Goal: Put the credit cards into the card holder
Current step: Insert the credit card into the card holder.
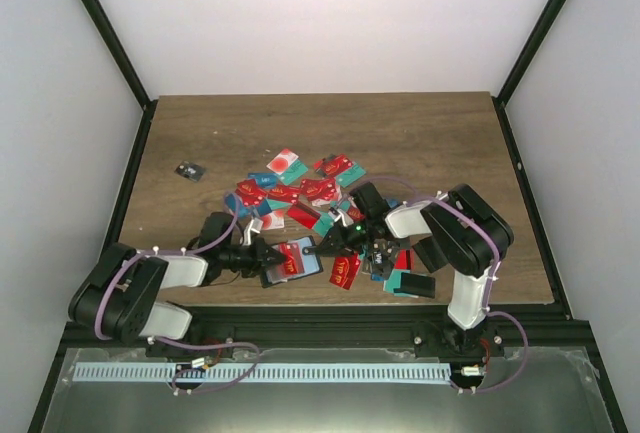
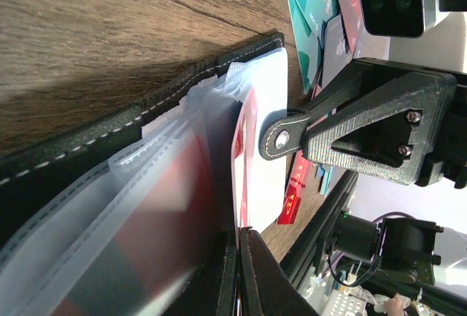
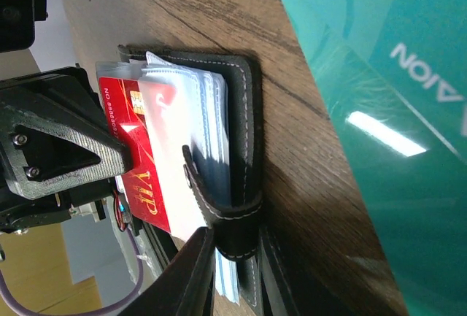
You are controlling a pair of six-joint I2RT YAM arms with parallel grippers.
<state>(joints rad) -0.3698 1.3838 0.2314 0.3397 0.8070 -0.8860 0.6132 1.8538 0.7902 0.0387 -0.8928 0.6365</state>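
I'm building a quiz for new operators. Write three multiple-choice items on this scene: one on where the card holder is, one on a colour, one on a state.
1. Where is the card holder?
A) between the left claw and the right claw
B) at the far right corner
C) buried under the card pile

2. What colour is the VIP card in it?
A) teal
B) black
C) red

3. How does the holder stand?
A) clasped shut
B) open, clear pockets fanned out
C) closed, face down

Answers: 1 A, the top view shows it between both claws; 2 C, the right wrist view shows it red; 3 B, both wrist views show the pockets spread.
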